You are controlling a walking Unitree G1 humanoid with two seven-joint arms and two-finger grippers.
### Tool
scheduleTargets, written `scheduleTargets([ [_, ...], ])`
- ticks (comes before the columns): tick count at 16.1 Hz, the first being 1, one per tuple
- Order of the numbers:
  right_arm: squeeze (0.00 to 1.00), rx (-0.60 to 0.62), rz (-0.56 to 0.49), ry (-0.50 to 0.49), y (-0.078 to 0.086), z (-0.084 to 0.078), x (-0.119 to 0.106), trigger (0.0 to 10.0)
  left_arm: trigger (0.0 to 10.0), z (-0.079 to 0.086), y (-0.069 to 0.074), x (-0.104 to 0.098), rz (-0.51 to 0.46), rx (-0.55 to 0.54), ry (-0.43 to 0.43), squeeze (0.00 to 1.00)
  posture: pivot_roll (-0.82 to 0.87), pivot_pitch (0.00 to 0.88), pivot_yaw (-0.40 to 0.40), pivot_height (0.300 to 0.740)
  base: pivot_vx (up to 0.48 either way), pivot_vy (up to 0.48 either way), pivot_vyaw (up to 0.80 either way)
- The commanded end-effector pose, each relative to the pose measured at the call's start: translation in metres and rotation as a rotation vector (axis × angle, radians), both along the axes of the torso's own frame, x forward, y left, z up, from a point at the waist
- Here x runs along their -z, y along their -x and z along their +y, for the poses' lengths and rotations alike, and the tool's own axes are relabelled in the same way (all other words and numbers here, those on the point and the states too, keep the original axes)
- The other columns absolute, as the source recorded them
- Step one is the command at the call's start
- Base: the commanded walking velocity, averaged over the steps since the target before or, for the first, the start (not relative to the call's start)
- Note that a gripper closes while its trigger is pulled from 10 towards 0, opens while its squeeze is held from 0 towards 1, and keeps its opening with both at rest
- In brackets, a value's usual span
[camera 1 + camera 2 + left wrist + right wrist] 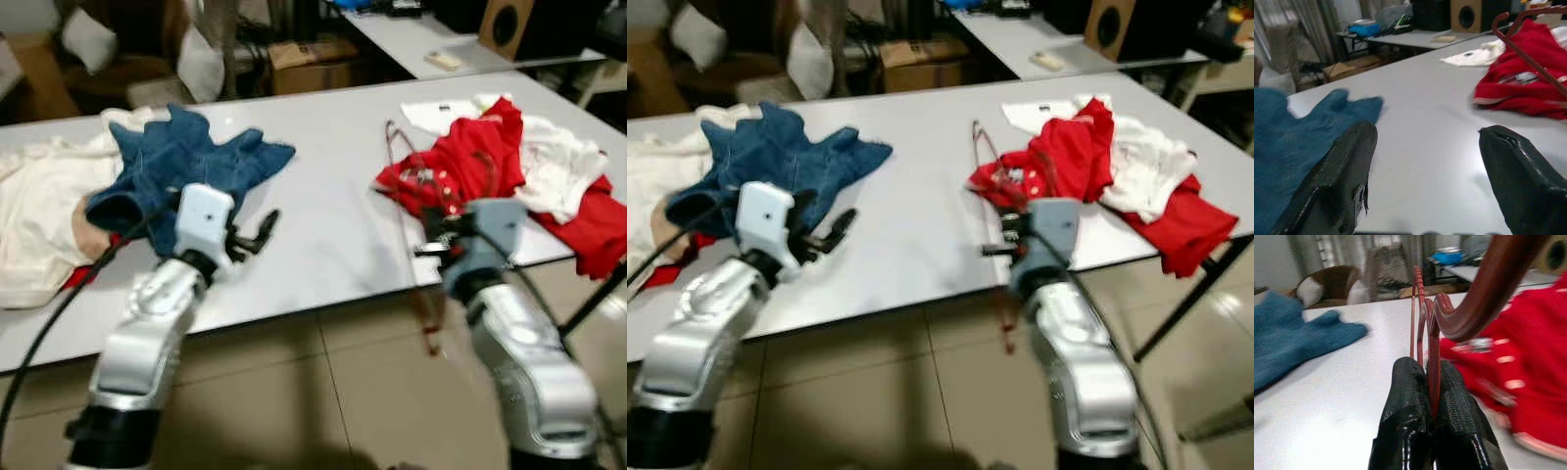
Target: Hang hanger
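A dark red hanger (1469,308) stands on edge at the white table's (323,225) near side, its lower end (428,318) hanging below the tabletop. My right gripper (1429,367) is shut on its thin bars, just in front of a crumpled red garment (480,162). In the head views that gripper (431,240) sits at the table edge. My left gripper (1425,147) is open and holds nothing. It hovers over the table (257,233) beside a blue denim garment (176,162). The hanger's hook (1528,54) rises over the red cloth.
A cream garment (34,215) lies at the far left and a white one (558,162) on the red pile. Behind stand a second table (431,39), a speaker (505,24) and cardboard boxes (313,64). A tiled floor (323,392) lies below.
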State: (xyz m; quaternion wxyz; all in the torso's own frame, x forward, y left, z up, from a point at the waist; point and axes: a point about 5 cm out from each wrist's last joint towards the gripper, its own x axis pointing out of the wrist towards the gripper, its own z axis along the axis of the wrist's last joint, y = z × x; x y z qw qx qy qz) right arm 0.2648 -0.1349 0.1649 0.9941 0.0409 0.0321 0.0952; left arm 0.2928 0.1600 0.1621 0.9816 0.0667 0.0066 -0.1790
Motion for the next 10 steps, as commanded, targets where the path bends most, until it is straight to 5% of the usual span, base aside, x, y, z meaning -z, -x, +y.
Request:
scheduleTargets([
  [1, 0.0, 0.001, -0.004, 0.005, 0.0012, -0.0025, -0.0011, 10.0, 10.0, -0.0023, 0.0013, 0.002, 0.002, 0.012, -0.005, 0.0, -0.06, 0.0, 0.066, 0.74, 0.0, 0.315, 0.0],
  [10, 0.0, 0.021, -0.04, 0.034, -0.0025, -0.0018, -0.0033, 10.0, 10.0, 0.0009, -0.0038, -0.0003, -0.007, 0.016, -0.026, 0.0, -0.06, 0.0, 0.065, 0.74, 0.0, 0.318, -0.05],
])
